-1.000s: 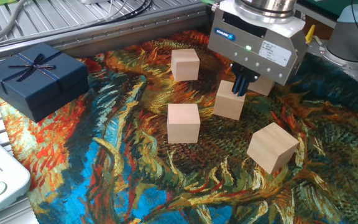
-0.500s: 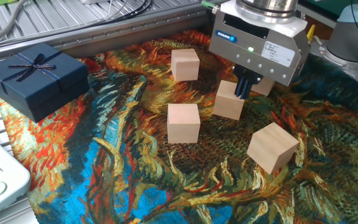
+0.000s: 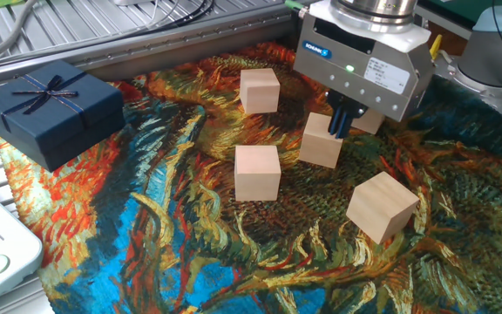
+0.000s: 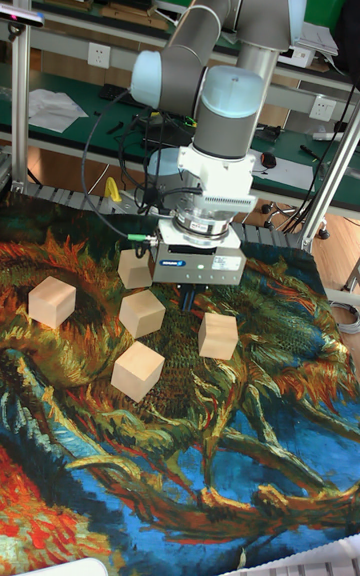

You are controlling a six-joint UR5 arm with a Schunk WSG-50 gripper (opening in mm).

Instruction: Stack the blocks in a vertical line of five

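Not much going on between the last couple of frames, honestly. A second ago the gripper [image 3: 338,122] sat a touch higher and further left over the painted cloth [image 3: 190,253]; since then it has crept down and right a hair, and over the last half second it has barely shifted at all. None of the blocks moved.

Where things sit in the fixed view: the middle block [image 3: 322,139] is right under the dark fingers [image 3: 342,119], whose tips overlap its top back edge. Whether the fingers are pinching it, just touching it or hanging slightly above is hard to call from here, so I can't tell if the jaws are spread or closed. In the tall fixed view the fingers [image 4: 190,294] are mostly tucked under the gripper body, so that doesn't settle it either.

The other cubes are all flat on the cloth, nothing stacked yet. The far block [image 3: 259,91] is up near the metal edge, the front block [image 3: 257,172] sits just left of and below the middle one, and the tilted block [image 3: 382,205] is off to the lower right, turned at an angle. A fifth block [image 3: 369,120] peeks out behind the gripper housing, mostly hidden.

The navy gift box [image 3: 49,109] with its bow is way over on the left.
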